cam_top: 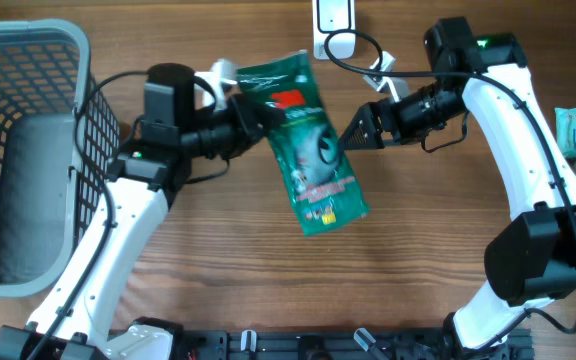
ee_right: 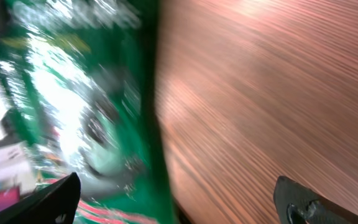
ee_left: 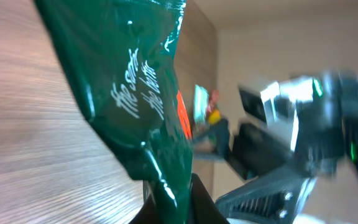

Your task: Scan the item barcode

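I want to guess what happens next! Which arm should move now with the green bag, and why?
Probably the right gripper should back away a little. Its jaws stand wide open beside the green bag, while the left gripper is shut on the bag's upper edge. That would likely free the bag to go to the white scanner.

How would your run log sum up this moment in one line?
left gripper: shut on green pouch | right gripper: open at its side | scan: not yet shown

Left pincer (cam_top: 261,120) pinched tight, right pincer (cam_top: 347,133) agape.
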Tool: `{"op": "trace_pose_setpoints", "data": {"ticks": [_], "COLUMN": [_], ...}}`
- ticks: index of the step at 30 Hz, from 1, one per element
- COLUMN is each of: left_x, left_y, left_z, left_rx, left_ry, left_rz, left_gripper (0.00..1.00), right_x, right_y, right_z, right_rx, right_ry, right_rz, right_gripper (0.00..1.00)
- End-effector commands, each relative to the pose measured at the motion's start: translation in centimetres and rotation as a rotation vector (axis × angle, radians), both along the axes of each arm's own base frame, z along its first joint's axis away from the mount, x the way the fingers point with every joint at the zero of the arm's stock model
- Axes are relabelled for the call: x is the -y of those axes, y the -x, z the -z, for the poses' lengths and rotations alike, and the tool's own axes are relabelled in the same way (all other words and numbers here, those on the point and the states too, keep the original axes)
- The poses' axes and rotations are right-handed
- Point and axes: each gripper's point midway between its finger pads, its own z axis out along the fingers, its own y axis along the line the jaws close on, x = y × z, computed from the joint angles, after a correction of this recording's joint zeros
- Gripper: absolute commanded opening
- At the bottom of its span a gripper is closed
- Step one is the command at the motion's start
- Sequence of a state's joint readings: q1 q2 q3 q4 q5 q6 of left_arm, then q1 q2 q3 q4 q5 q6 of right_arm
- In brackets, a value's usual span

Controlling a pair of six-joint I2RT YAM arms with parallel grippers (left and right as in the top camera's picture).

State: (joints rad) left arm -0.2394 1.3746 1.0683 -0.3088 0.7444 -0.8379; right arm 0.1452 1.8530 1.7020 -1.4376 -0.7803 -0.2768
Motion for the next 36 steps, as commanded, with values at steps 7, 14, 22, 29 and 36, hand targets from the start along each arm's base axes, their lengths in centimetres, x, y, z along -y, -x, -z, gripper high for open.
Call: {"op": "trace_pose_setpoints", "data": {"ticks": [7, 14, 22, 29, 36], "left_x": [-8.2, -8.2, -6.2, -5.1, -5.8], "left_y": [-3.0, -2.4, -1.2, -0.3, -0.6], "left_z": [3.9, 4.5, 3.6, 3.0, 3.7], "left_rx": [-0.583, -0.763, -0.949, -1.022, -1.010], "left_ry": [0.200, 0.303, 0.429, 0.468, 0.449], "left_rz": [-0.696, -0.807, -0.748, -0.684, -0.741], "left_gripper": [0.04, 0.04, 0.04, 0.04, 0.04], "right_x": [1.8, 0.1, -1.2, -1.6, -2.5], "right_y": [0.5, 3.8, 3.6, 0.7, -1.4], "right_z": [-1.5, -9.2, -11.6, -12.1, -17.8], "right_rx": [0.043, 0.418, 0.648, 0.759, 1.055], "right_ry": [0.134, -0.036, -0.035, -0.020, -0.068], "right_rz": [0.100, -0.113, -0.202, -0.186, -0.158], "right_gripper": [1.00, 0.99, 0.93, 1.00, 1.00]}}
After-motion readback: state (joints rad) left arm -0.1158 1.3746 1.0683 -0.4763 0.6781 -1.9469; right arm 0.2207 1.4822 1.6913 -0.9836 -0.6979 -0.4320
